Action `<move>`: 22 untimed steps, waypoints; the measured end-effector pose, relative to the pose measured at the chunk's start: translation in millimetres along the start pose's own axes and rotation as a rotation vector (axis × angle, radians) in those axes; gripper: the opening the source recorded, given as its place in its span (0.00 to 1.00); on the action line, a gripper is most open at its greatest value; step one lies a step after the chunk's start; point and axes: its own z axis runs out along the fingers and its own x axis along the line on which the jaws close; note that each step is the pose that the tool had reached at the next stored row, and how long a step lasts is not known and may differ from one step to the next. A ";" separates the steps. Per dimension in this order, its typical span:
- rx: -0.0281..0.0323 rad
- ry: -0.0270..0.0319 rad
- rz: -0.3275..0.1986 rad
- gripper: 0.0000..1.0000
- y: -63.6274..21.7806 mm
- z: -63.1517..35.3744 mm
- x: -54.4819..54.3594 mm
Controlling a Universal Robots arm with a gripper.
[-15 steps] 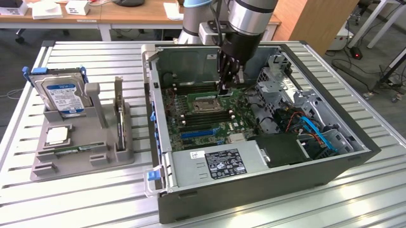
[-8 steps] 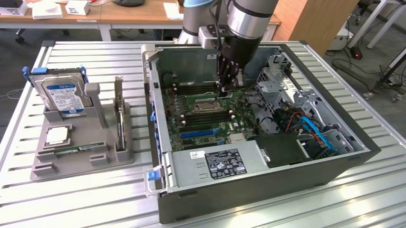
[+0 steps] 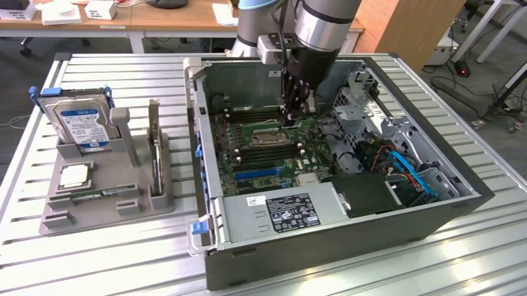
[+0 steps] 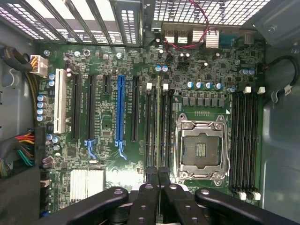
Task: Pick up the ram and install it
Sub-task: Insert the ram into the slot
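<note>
— What's on the surface (image 3: 99,259), starting from the exterior view's left?

— Near that edge sits a grey holder (image 3: 107,209). A hard drive (image 3: 82,123) with a blue-and-white label stands in its far end. A square silver processor chip (image 3: 74,176) lies flat nearer the front.

— And beside it?

— The open computer case (image 3: 329,246) lies on its side just beside the holder and fills the middle of the surface. The motherboard (image 3: 247,132) faces up inside it, with the power supply (image 3: 280,213) along the case's near wall.

— Where is your tool?

— My tool (image 3: 293,114) points straight down into the case, low over the board. Its fingers (image 4: 151,180) are pressed nearly together, pinching the ram (image 4: 159,122) between them.

— So where exactly is the ram?

— From the wrist view I see it edge-on. It runs along the bank of memory slots (image 4: 151,126), between the blue expansion slot (image 4: 120,110) and the processor socket (image 4: 201,147). I cannot tell whether it touches a slot or hangs just above.

— Anything further over?

— A second bank of slots (image 4: 246,136) lies past the socket. Then comes the metal drive bay (image 3: 387,123) with blue cables (image 3: 416,172), by the case's wall on the exterior view's right.
</note>
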 end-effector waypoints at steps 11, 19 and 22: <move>-0.0001 -0.0020 0.000 0.11 -0.4 7.8 0.2; 0.0000 -0.0022 0.000 0.11 -0.9 15.9 0.4; -0.0001 -0.0022 0.000 0.11 -1.0 18.0 0.5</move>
